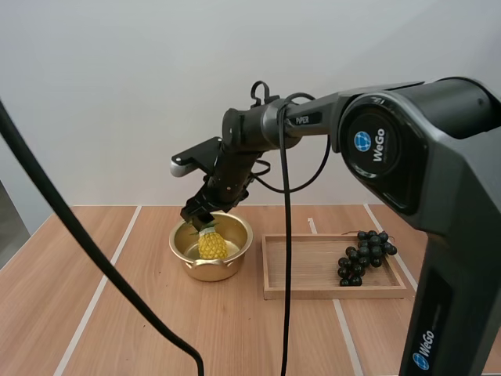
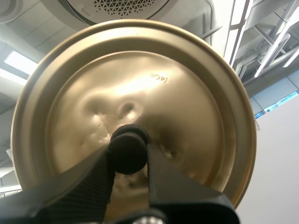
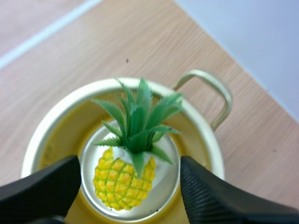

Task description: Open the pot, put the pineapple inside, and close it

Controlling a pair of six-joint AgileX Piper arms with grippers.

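High camera sits up behind the arm bases, looking forward and down across the light wooden table [image 1: 156,313]. The dark grey right arm [image 1: 438,204] looms close at its side, and the round golden metal pot [image 1: 211,272] sits mid-distance at centre. Over to the right wrist camera: it stares almost straight down from close above, between the spread black fingers of the right gripper [image 3: 131,163], into that same pot. So the pot and the yellow plastic pineapple with green leaves [image 3: 124,179] standing in it are shared with the high view. Left wrist camera tilts upward, pressed very near the round golden metal lid [image 2: 187,102], which the left gripper [image 2: 129,154] pinches by its black knob [image 2: 127,142].
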